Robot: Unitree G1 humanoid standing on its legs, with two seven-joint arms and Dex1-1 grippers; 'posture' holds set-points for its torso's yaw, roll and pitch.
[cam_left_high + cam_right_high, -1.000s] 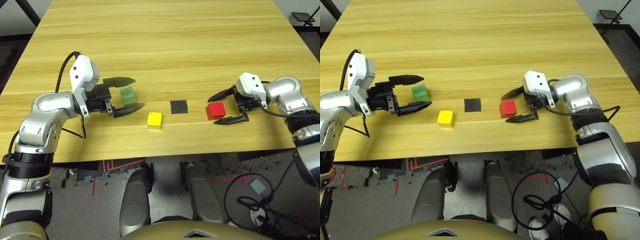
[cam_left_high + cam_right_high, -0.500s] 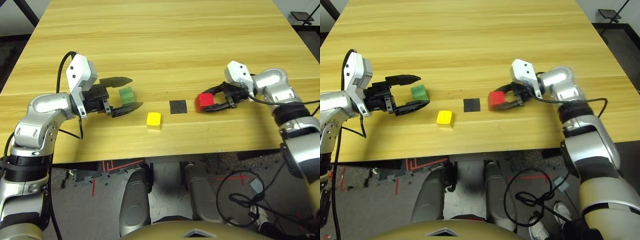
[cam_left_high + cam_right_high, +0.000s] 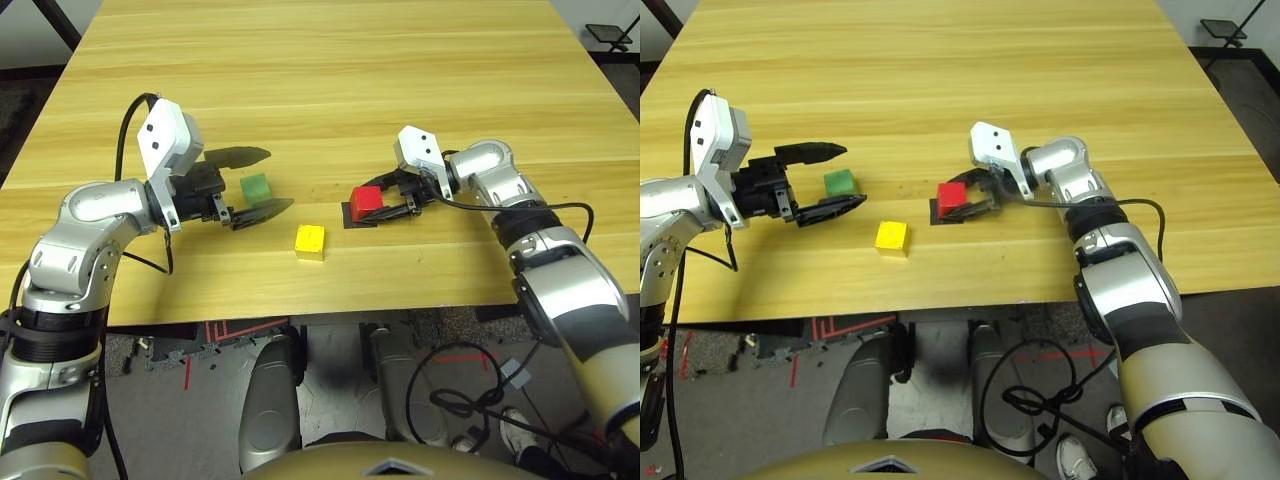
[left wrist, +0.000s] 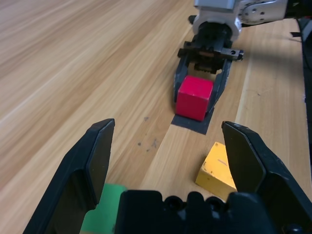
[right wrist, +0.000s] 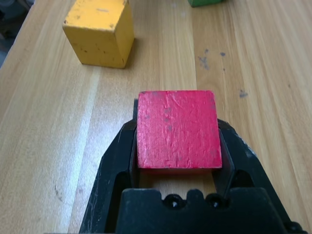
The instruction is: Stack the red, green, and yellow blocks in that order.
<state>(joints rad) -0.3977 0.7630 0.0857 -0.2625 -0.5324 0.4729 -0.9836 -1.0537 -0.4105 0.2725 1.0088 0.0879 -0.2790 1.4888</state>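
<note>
My right gripper [image 3: 378, 203] is shut on the red block [image 3: 366, 199], which is at the black square patch [image 3: 352, 217] near the table's middle; whether it rests on the patch I cannot tell. In the right wrist view the red block [image 5: 176, 129] sits squeezed between both black fingers [image 5: 117, 161]. The green block [image 3: 256, 186] lies on the table to the left, below the spread fingers of my open left gripper [image 3: 272, 180], touching neither. The yellow block [image 3: 310, 240] stands alone nearer the front edge, between the green and red ones.
Light wooden table [image 3: 330, 80] with wide bare room toward the far side. The front edge [image 3: 330, 305] runs close in front of the yellow block. The left wrist view looks past the green block [image 4: 100, 214] and yellow block [image 4: 219, 168] to the red block [image 4: 194, 97].
The right gripper shut on the red block and carried it leftward to the black patch. The left gripper stayed open above the green block, barely shifting.
</note>
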